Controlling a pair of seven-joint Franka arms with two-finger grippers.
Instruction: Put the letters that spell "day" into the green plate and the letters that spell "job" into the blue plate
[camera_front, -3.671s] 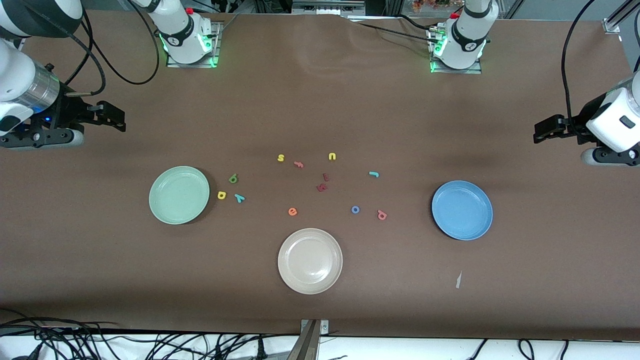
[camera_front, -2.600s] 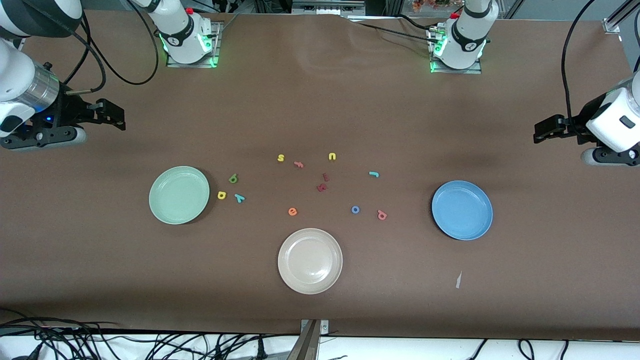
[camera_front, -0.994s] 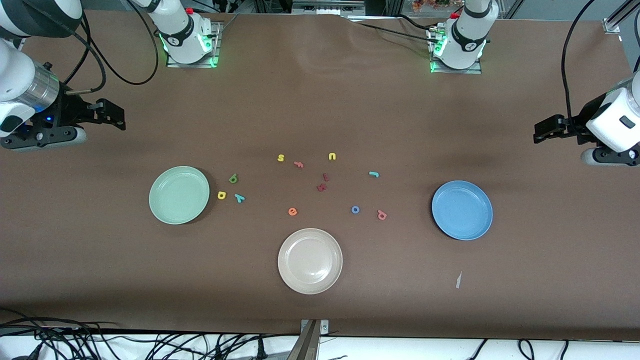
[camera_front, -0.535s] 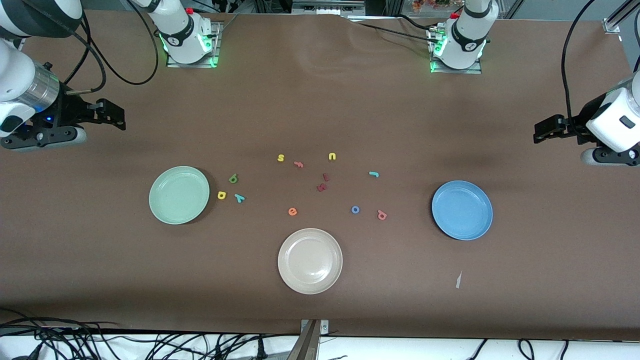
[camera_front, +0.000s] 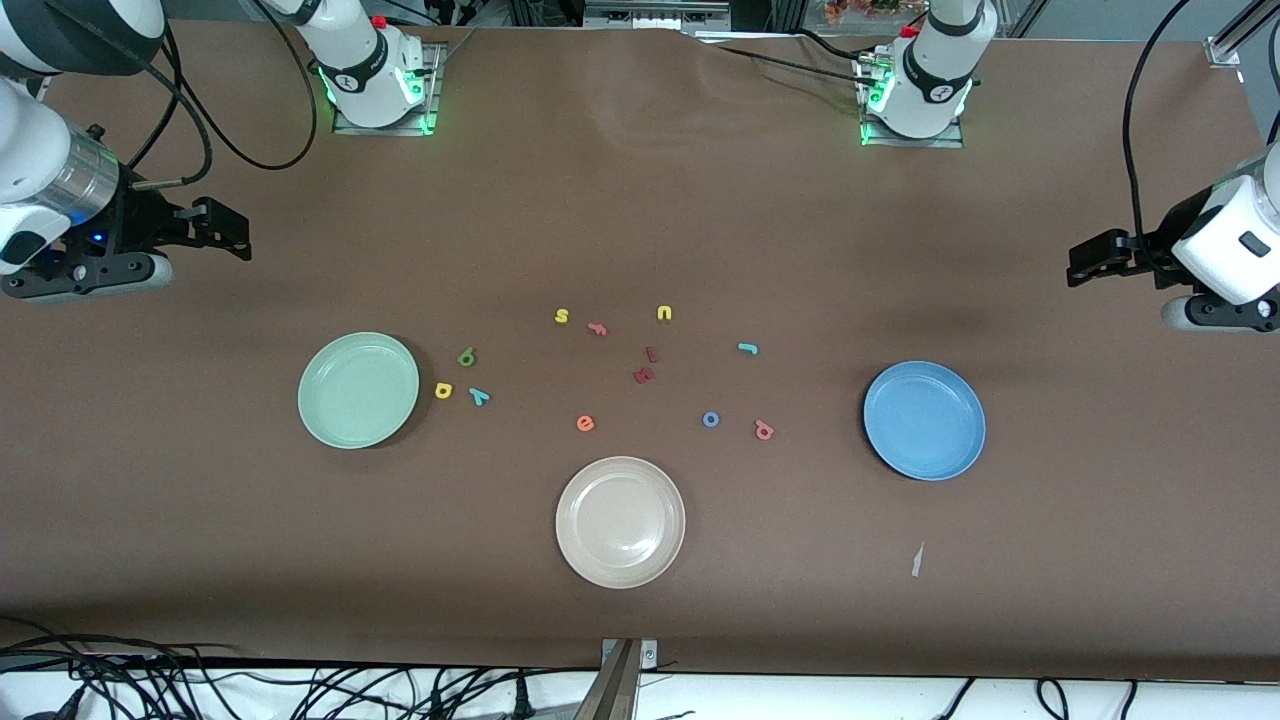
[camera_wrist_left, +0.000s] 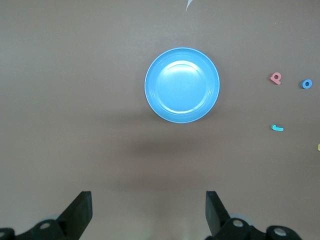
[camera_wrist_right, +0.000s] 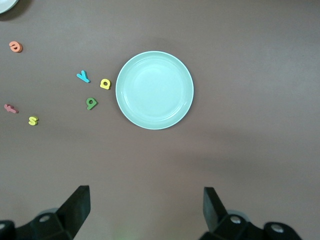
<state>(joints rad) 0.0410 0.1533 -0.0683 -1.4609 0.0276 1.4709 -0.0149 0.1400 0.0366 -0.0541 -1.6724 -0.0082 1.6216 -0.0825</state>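
The green plate (camera_front: 358, 390) (camera_wrist_right: 154, 90) lies empty toward the right arm's end of the table. Beside it lie the dark green d (camera_front: 466, 356) (camera_wrist_right: 91, 103), yellow a (camera_front: 443, 390) (camera_wrist_right: 105, 83) and teal y (camera_front: 479, 396) (camera_wrist_right: 83, 76). The blue plate (camera_front: 924, 420) (camera_wrist_left: 182, 85) lies empty toward the left arm's end, with the teal j (camera_front: 747, 348) (camera_wrist_left: 277, 128), blue o (camera_front: 710, 419) (camera_wrist_left: 306, 84) and salmon b (camera_front: 764, 430) (camera_wrist_left: 275, 78) nearby. My right gripper (camera_front: 232, 232) (camera_wrist_right: 145, 207) and left gripper (camera_front: 1082, 262) (camera_wrist_left: 148, 210) hang open and empty high over the table's ends.
A beige plate (camera_front: 620, 521) lies nearest the front camera, midway between the two plates. Yellow s (camera_front: 561, 316), pink f (camera_front: 597, 328), yellow u (camera_front: 664, 313), orange e (camera_front: 585, 423) and two dark red pieces (camera_front: 645, 374) lie scattered mid-table. A paper scrap (camera_front: 916, 560) lies near the blue plate.
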